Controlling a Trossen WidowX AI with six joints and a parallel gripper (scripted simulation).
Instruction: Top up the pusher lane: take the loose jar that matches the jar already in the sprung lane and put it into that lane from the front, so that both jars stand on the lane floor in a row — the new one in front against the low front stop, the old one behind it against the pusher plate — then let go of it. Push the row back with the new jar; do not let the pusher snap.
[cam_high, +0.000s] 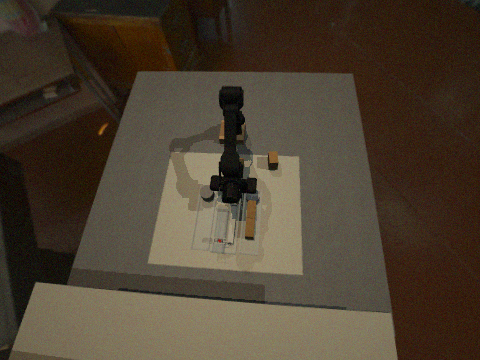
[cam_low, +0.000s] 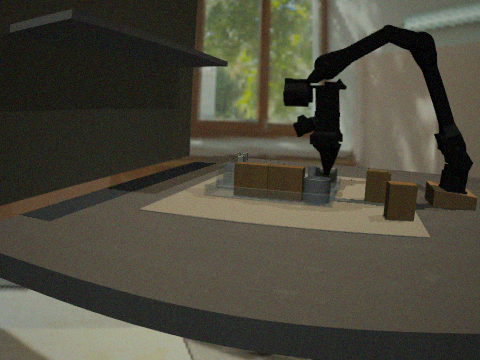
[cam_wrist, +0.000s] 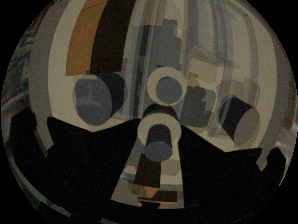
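Note:
My gripper points straight down at the front of the clear lanes and is shut on the loose jar. This jar has a pale ring around a grey round top. A jar of the same look stands just beyond it in the middle lane, in line with it; I cannot tell whether the two touch. Behind that one a grey-blue shape, perhaps the pusher plate, shows through the clear walls. The held jar's base and the low front stop are hidden, so its height above the lane floor is unclear.
A wide blue-grey jar stands in front of the brown boxes in the side lane. A grey jar stands on the other side. Loose brown boxes stand nearer the arm's base.

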